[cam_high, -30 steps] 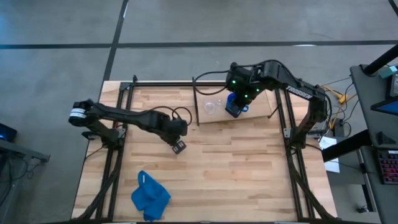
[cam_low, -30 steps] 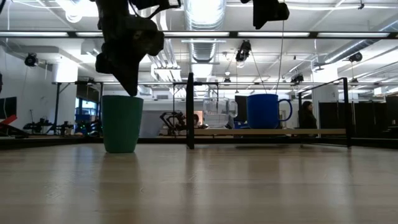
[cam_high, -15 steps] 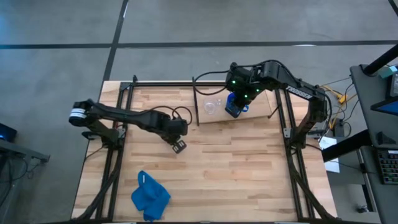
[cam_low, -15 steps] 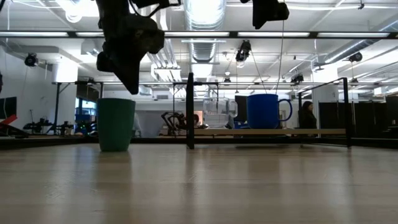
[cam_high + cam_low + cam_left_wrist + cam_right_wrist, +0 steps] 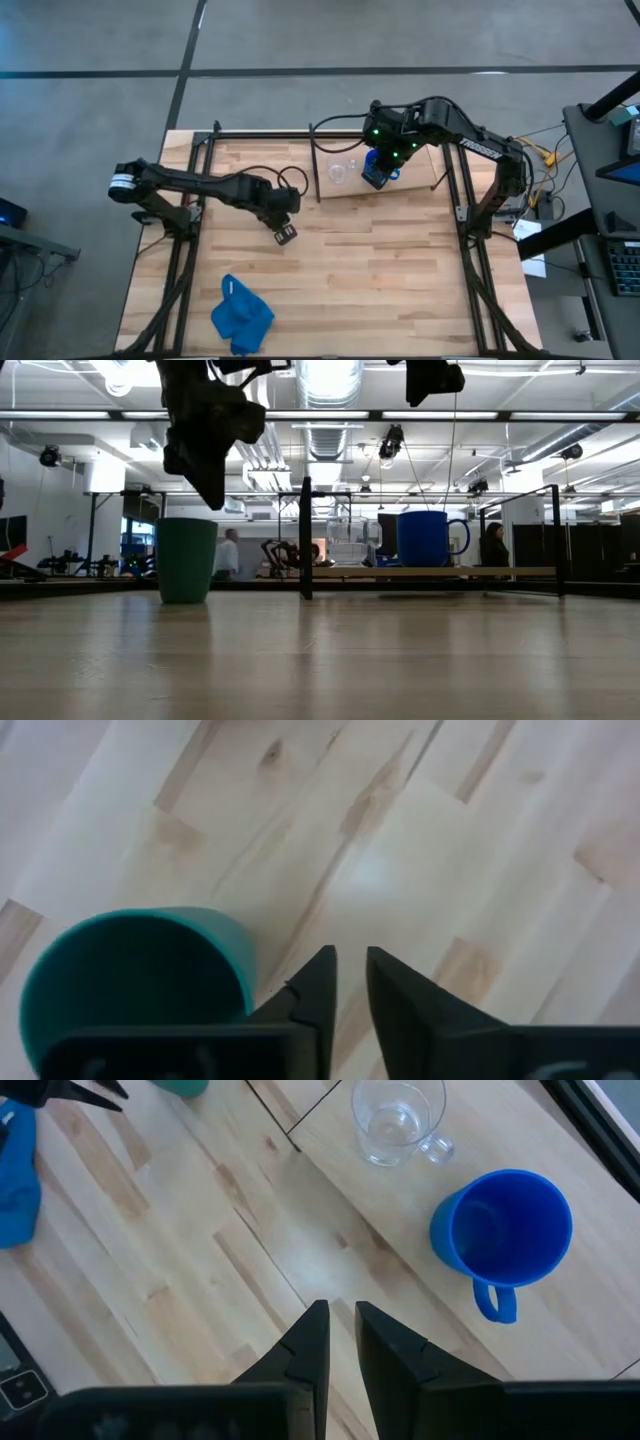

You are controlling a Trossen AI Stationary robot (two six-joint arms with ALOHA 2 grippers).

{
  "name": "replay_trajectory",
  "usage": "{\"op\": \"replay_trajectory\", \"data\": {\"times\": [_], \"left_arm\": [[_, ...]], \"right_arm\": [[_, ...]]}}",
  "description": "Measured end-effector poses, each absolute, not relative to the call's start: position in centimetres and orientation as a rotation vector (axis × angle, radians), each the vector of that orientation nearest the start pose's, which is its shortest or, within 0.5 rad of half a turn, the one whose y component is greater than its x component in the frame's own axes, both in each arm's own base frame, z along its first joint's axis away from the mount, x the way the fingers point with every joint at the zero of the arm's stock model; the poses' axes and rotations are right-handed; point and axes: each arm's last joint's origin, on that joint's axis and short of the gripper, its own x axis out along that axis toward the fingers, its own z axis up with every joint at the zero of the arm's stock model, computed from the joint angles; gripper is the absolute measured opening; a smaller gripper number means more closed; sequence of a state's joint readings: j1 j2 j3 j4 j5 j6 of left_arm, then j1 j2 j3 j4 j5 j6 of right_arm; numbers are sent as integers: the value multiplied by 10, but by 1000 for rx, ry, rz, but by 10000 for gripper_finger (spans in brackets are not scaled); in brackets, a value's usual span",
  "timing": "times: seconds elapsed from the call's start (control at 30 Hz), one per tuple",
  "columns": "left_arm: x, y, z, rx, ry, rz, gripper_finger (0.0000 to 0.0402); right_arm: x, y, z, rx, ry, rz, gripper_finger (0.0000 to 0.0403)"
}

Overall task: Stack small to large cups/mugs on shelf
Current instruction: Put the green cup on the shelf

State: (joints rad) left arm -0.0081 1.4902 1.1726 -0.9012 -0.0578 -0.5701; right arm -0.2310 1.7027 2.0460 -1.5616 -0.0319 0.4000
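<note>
The dark green cup [image 5: 186, 560] stands upright on its base on the tabletop. It also shows in the left wrist view [image 5: 130, 975], and my left arm hides it in the high view. My left gripper [image 5: 349, 960] is shut. It hangs just above the cup's rim [image 5: 213, 500], beside it, with a small gap. The blue mug [image 5: 378, 170] and the clear glass cup [image 5: 340, 172] stand upright on the shelf [image 5: 415, 180]. My right gripper [image 5: 340, 1315] is shut and hovers high above the shelf's near edge, beside the mug [image 5: 502, 1220].
A crumpled blue cloth [image 5: 240, 315] lies near the table's near left corner. Black metal rods frame the shelf, and one post [image 5: 306, 540] stands at its left corner. The tabletop [image 5: 380, 270] between the shelf and the near edge is bare wood. People stand far off in the room [image 5: 493, 545].
The green cup has slid a short way along the table, toward the far edge and slightly left, and has stayed upright. My left gripper has shifted slightly the same way and now hangs a little above the rim. The right arm has kept still.
</note>
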Motion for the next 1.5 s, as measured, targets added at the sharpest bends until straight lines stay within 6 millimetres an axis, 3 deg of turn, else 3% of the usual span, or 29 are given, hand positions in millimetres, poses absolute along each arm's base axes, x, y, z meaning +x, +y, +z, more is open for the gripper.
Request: {"op": "replay_trajectory", "data": {"times": [0.3,0.43,0.7,1.0,1.5], "left_arm": [[286,10,262,-487,1137,431,114],[286,10,265,-518,1126,458,116],[270,11,261,-509,1266,561,116],[272,11,258,-511,1270,568,116],[279,12,234,-467,1345,608,113]], "right_arm": [[292,-63,413,490,1169,-401,47],[292,-63,413,479,1170,-398,47],[292,-63,413,476,1171,-396,47],[292,-63,413,463,1173,-387,47],[292,-63,413,460,1173,-385,48]]}}
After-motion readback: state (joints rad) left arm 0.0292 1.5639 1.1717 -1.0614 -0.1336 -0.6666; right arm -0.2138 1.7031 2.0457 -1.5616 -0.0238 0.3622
